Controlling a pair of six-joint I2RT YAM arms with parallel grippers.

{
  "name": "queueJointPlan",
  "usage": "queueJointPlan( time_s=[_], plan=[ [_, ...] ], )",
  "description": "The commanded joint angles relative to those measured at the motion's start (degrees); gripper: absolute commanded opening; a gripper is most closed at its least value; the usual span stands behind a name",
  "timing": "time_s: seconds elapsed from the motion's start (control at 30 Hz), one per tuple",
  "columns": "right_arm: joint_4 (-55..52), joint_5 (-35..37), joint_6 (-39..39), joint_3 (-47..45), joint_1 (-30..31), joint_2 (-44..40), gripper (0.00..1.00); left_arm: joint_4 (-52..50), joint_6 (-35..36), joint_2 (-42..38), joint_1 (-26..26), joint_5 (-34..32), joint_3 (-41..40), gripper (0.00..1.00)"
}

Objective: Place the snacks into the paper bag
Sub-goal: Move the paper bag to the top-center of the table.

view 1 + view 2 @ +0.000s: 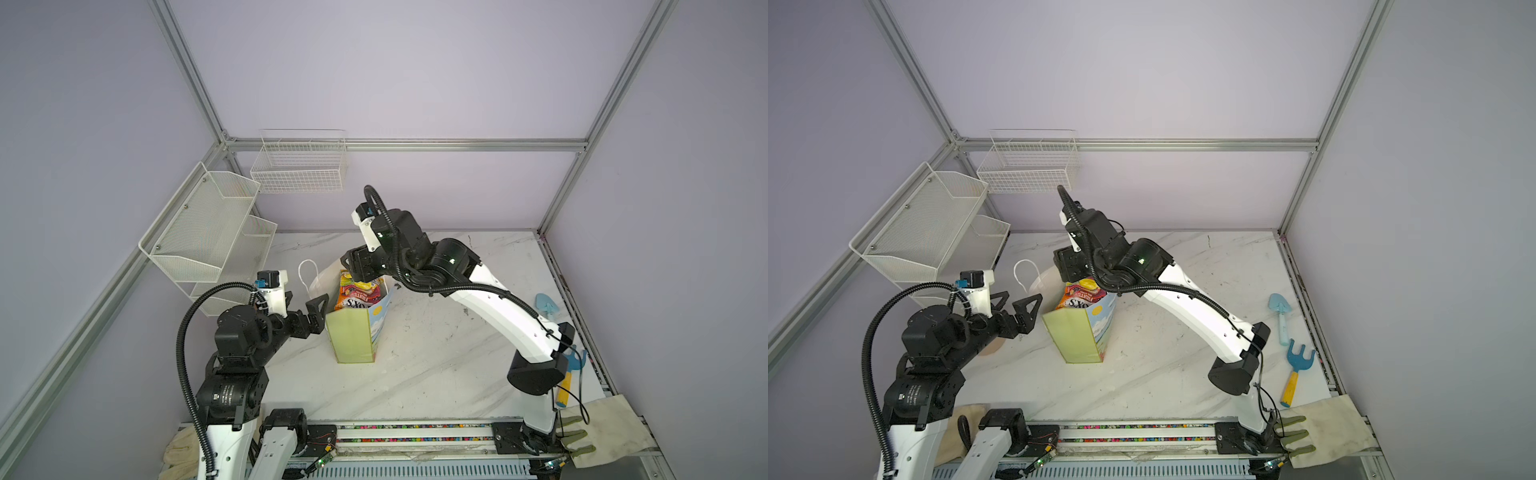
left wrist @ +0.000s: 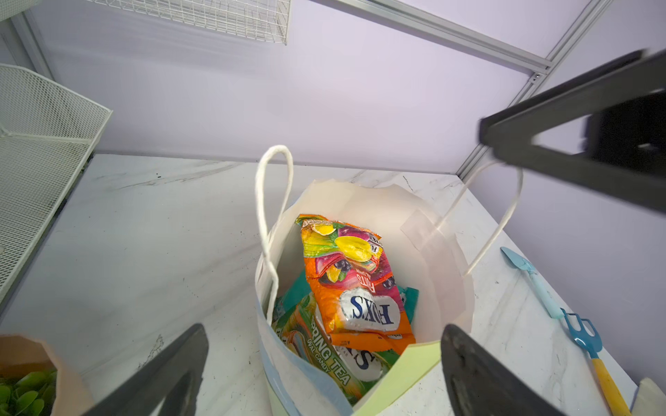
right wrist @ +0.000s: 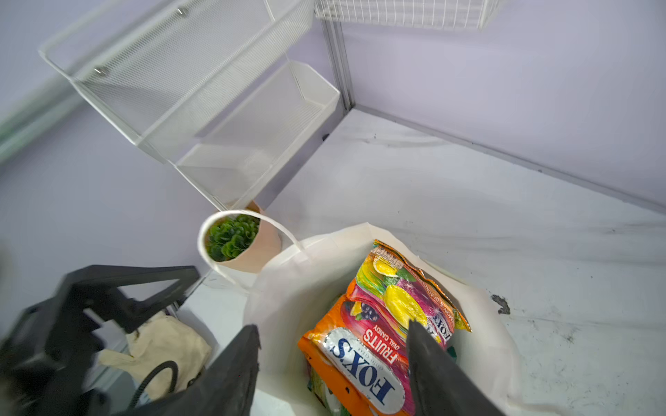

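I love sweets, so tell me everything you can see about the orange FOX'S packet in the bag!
The orange FOX'S packet is a flat, shiny, crinkled foil-looking pouch with a silver oval logo, pink and yellow fruit pictures, and the words FRUITS OVAL CANDY. It stands tilted inside the paper bag, logo end down, top reaching near the rim, lying over the green packet and a teal packet beneath. The right gripper hangs open over it; whether it touches is unclear.

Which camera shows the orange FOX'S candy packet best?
The left wrist view: the whole orange FOX'S packet shows, lying on top inside the paper bag. The right wrist view is closer, but the right tool covers part. In both top views it is small.
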Motion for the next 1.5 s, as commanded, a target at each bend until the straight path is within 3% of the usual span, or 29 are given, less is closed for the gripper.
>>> queueJointPlan(
  time_s=[0.0, 0.37, 0.8, 1.03, 1.2, 1.3, 1.47],
  plan=[
    [4.4, -0.6, 1.8, -3.8, 0.1, -3.7, 0.67, 3.1, -1.3, 1.3, -0.2, -2.1, 3.4, 0.98],
    [4.9, 4.4, 5.2, -15.6, -0.2, -13.7, 0.67, 4.2, -3.1, 8.3, -0.2, -1.9, 8.8, 0.90],
    [6.9, 1.5, 7.4, -27.6, -2.1, -16.7, 0.68, 4.9, -4.6, 11.4, -0.2, 0.1, 11.6, 0.45],
    [11.5, -1.8, 7.3, -30.3, -4.4, -16.1, 0.68, 4.7, -4.9, 11.1, -0.2, 0.9, 12.1, 0.33],
    [19.9, -9.6, 7.2, -35.7, -7.5, -16.2, 0.67, 5.4, -5.8, 11.7, -0.3, 2.7, 12.0, 0.28],
    [23.4, -13.0, 8.5, -37.7, -9.4, -16.5, 0.62, 6.2, -6.5, 11.7, -0.2, 3.9, 11.5, 0.24],
    [27.7, -15.9, 9.6, -40.2, -10.2, -18.1, 0.30, 7.9, -7.7, 11.8, -0.3, 5.6, 10.9, 0.17]
  ],
)
